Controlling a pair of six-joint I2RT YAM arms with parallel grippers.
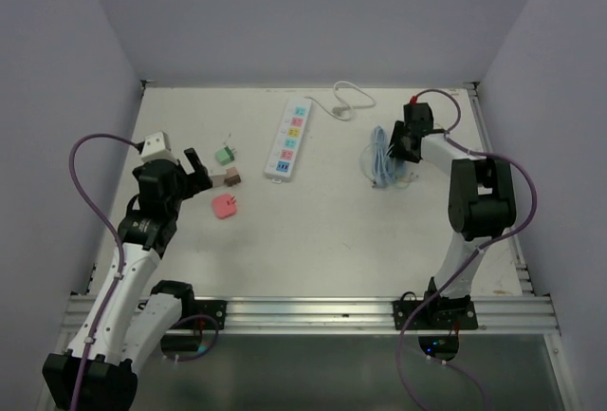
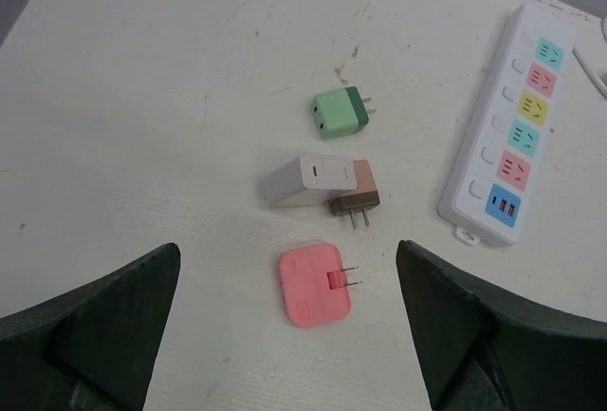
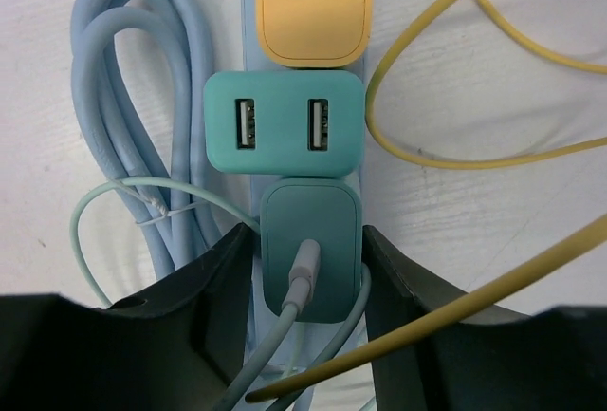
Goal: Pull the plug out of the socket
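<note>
In the right wrist view a dark teal plug with a pale cable sits in a light blue power strip. My right gripper has a finger against each side of it and is shut on it. Above it sit a light teal USB plug and a yellow plug. In the top view the right gripper is at the blue strip on the right. My left gripper is open and empty over a loose pink plug.
A white power strip with coloured sockets lies at mid table, with its cord behind it. Loose green, white and brown plugs lie near the left gripper. Coiled blue cable and a yellow cable flank the blue strip.
</note>
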